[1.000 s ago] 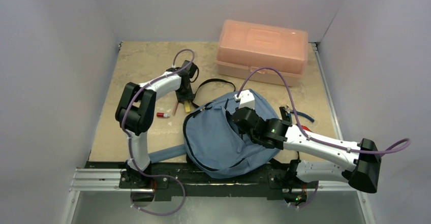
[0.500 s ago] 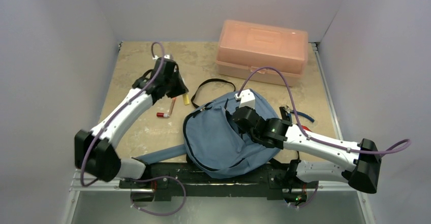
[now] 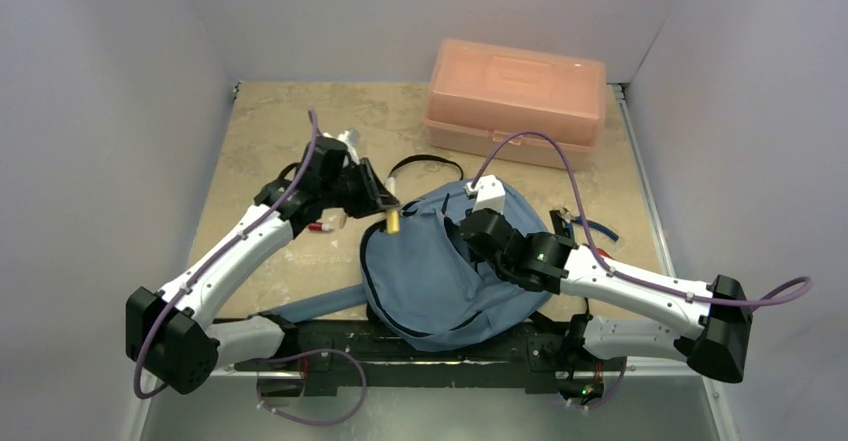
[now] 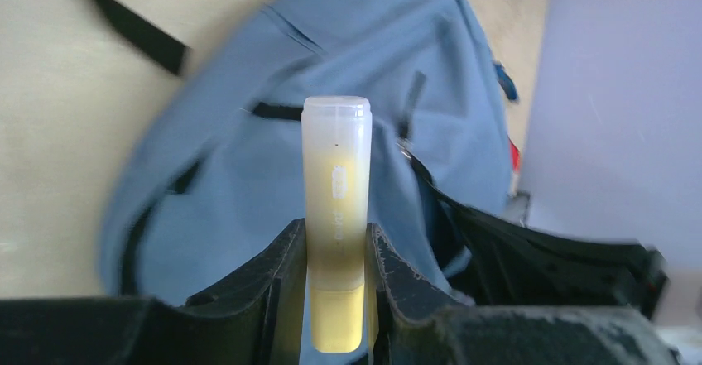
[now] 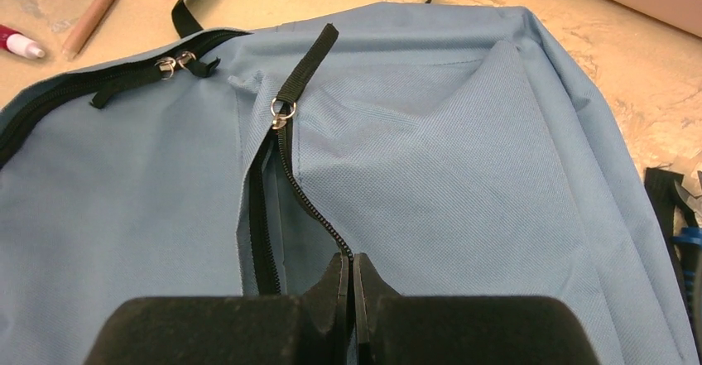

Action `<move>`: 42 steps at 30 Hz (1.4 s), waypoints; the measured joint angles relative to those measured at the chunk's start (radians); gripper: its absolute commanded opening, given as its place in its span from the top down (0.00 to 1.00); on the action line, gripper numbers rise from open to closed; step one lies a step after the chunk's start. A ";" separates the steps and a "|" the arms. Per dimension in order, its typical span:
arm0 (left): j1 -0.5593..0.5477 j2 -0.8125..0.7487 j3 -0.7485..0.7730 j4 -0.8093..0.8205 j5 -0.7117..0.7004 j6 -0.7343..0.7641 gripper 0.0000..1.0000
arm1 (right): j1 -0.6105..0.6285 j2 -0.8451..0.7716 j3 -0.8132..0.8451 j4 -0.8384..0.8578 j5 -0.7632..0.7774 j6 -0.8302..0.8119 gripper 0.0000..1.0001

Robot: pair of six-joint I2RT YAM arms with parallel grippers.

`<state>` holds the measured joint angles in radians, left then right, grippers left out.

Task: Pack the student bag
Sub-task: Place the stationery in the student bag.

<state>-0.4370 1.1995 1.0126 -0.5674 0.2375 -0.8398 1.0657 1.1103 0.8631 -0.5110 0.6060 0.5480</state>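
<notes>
1. The student bag (image 3: 430, 276) lay flat on the table (image 3: 270, 131) at its near edge, between the two arms; its blue-grey fabric was slack and creased; a blue shoulder strap (image 3: 320, 305) trailed from it toward the left arm's base.
2. The left gripper (image 4: 335, 237) was pinching a yellow tube (image 4: 335, 175) with a pale translucent cap; both fingers pressed against the tube's lower body; the capped end projected beyond the fingertips.
3. In the overhead view the tube stood at the bag's far-left edge, beside the dark zipper line there; whether it touched the fabric could not be determined.
4. The right gripper (image 5: 353, 270) was pressed together on the bag's zipper (image 5: 310, 208), with the zipper tape caught between the fingertips; a metal zipper pull (image 5: 283, 108) lay further along the same track, which gaped open beside it.
5. A black strap (image 3: 425, 162) looped on the table just beyond the bag.
6. A red-capped marker (image 3: 320, 227) and a pencil (image 5: 98, 7) lay on the table to the bag's left, close together, under the left arm.
7. A salmon-pink box (image 3: 515, 96) sat closed at the table's far right, apart from the bag.
</notes>
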 measured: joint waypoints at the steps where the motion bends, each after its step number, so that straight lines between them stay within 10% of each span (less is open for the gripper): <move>1: -0.038 0.000 -0.002 0.031 0.015 -0.037 1.00 | 0.000 0.000 0.000 0.000 0.000 0.004 1.00; 8: -0.331 0.080 -0.119 0.407 0.130 -0.380 1.00 | -0.004 -0.018 0.000 -0.008 -0.004 0.091 1.00; 18: -0.418 0.283 -0.201 0.737 0.136 -0.680 1.00 | -0.018 -0.117 -0.005 -0.042 -0.008 0.161 1.00; 42: -0.392 0.353 -0.105 0.595 0.142 -0.745 1.00 | -0.018 -0.116 -0.011 -0.014 -0.023 0.155 1.00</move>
<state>-0.8291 1.5528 0.9081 0.0273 0.3794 -1.5848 1.0481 0.9939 0.8516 -0.5251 0.5831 0.7029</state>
